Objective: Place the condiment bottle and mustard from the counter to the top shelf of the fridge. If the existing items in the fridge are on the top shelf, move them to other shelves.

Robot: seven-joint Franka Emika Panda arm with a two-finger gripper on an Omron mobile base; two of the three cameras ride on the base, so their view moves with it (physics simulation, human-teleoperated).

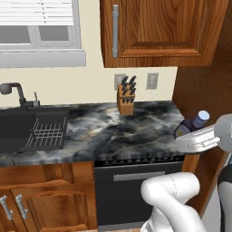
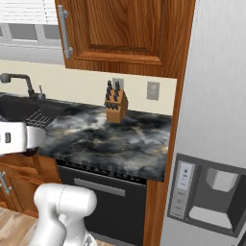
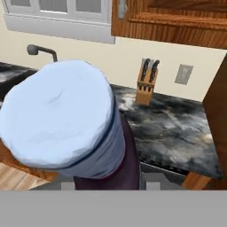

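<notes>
i'm carrying the bottle off the counter, gripper clamped on its dark body, cap toward the camera, raised at the right end so it's clearing the edge toward the fridge.

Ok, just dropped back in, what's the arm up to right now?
The gripper is shut on a dark purple condiment bottle with a pale blue cap, held up off the black marbled counter at its right end. The wooden knife block stands at the back wall. The grey fridge is closed.
</notes>
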